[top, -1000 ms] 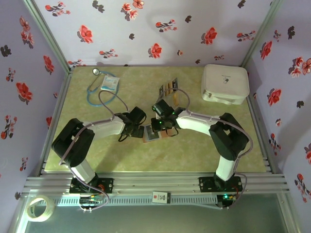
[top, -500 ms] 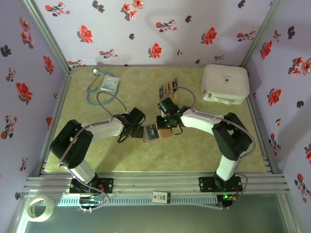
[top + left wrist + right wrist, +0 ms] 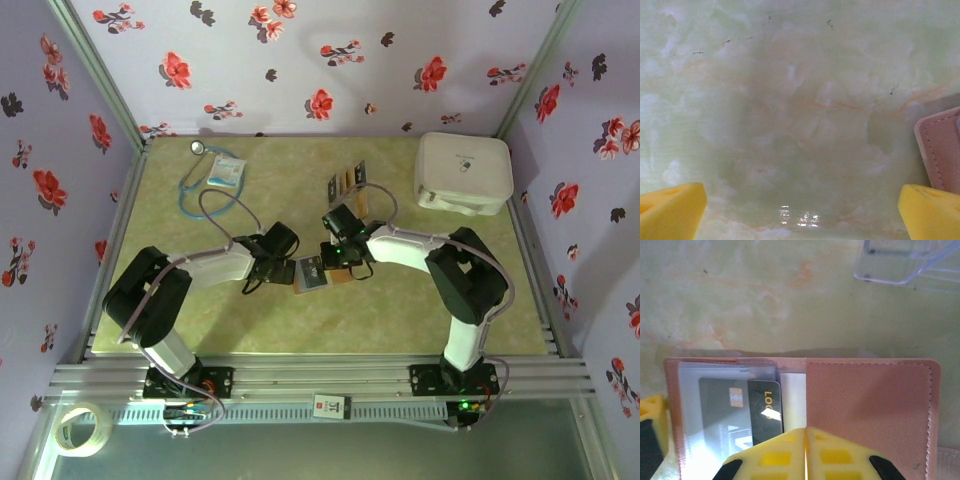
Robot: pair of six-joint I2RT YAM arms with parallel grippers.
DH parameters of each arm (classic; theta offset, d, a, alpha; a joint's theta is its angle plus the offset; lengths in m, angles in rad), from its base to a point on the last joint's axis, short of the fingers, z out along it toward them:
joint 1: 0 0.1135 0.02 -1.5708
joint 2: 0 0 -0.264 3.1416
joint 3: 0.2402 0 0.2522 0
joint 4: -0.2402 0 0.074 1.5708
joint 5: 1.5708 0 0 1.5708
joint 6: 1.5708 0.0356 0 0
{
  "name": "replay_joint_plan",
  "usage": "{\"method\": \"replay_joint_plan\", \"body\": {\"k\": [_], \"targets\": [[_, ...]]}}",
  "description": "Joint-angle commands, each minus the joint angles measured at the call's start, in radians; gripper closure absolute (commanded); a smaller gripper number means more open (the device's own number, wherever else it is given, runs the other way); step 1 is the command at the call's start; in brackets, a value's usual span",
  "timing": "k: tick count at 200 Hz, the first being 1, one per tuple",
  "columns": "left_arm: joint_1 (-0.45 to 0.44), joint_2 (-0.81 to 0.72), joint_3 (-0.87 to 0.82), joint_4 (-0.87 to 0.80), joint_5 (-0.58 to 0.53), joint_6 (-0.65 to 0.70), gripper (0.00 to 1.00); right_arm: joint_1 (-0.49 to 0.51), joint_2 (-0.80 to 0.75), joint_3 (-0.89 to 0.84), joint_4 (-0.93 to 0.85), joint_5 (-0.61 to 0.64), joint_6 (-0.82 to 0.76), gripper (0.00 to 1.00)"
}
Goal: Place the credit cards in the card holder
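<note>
1. The card holder (image 3: 312, 272) lies open near the middle of the desk (image 3: 400, 310), between the two tools. In the top view the right tool (image 3: 340, 252) covers a part of its right half.
2. In the right wrist view the lower edge of the card holder is cut off by the frame and by the yellow fingers (image 3: 775, 460).
3. Its long axis runs left to right, about parallel with the near edge of the desk. The half with the clear pocket lies toward the left edge, the plain brown half toward the right edge.
4. One dark card (image 3: 740, 405) sits inside the clear pocket, with its chip near the upper edge in the right wrist view. Its lower part is hidden, so I cannot tell its long axis.
5. The right tool is clenched. Its fingers are pressed together over the fold of the card holder, and nothing is seen between them.
6. The left tool (image 3: 800, 210) is released, its fingers wide apart above bare desk. Only a corner of the card holder shows just beside its right finger.
7. The other credit cards (image 3: 347, 180) stand in a row in a clear stand (image 3: 905, 260) toward the far edge of the desk. They are dark and yellow-orange, but too small to count.
</note>
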Motion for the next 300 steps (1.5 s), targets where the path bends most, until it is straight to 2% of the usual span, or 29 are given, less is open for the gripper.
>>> {"method": "replay_joint_plan", "body": {"k": [1,168,249,300], "targets": [[0.004,0.018,-0.029,-0.021,-0.01,-0.001,0.0,0.003,0.027,0.009,0.017,-0.019,0.001,0.92],[0.004,0.029,-0.03,-0.01,-0.001,0.002,0.0,0.071,0.071,0.051,0.042,-0.067,0.041,0.93],[0.006,0.024,-0.032,-0.002,0.003,0.009,0.0,0.09,0.042,-0.021,0.129,-0.099,0.117,0.94],[0.069,-0.007,-0.04,-0.009,0.005,0.029,0.0,0.105,0.026,-0.063,0.196,-0.109,0.178,0.9]]}}
